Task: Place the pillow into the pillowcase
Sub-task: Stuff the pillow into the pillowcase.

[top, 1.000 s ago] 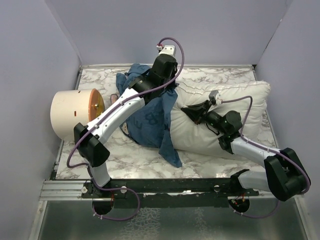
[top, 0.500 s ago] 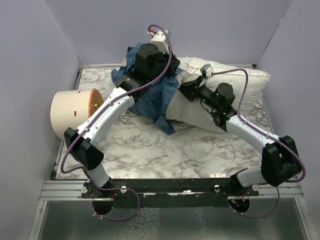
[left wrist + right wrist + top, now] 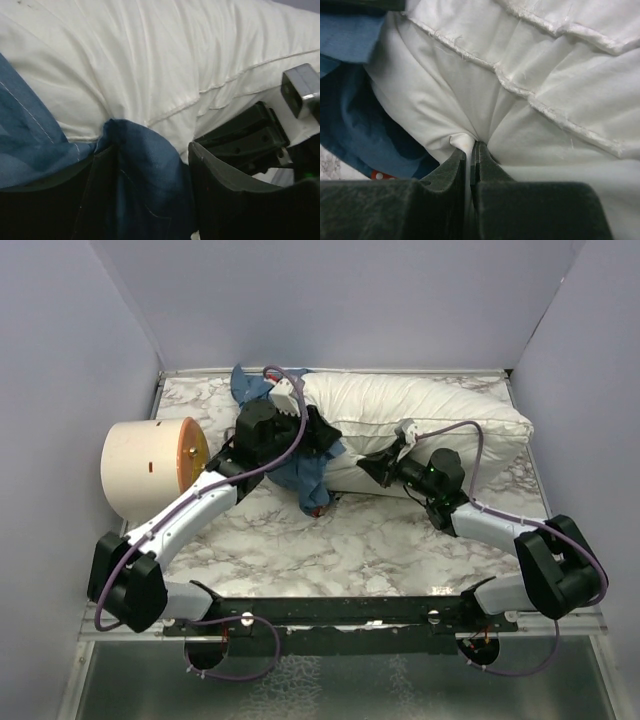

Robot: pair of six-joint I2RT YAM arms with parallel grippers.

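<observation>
Nearest your side of the marble table (image 3: 330,540), the right gripper (image 3: 472,152) is closed almost completely, pinching a small fold of the white pillow (image 3: 430,405) low on its near face. Just left of it, the left gripper (image 3: 150,150) has its fingers part-way apart with a thick wad of the blue pillowcase (image 3: 308,478) filling the gap. I read that as a loosening hold.

The pillowcase is bunched against the pillow's left end and seems to cap only that corner, so most of the pillow is bare. A loose tuft sticks up at the far left. The pillow lies lengthwise along the far edge of the table.

The step in hand looks like drawing the case over the pillow:
- Use your right pinch as an anchor and hold the pillow against the pull.
- Draw the left hand's fabric rightward along the pillow, low and close to its surface.
- Watch that the wad does not fold under the end.

Well to the left, the cream cylinder (image 3: 145,465) stands beside the left forearm, so give it room.
</observation>
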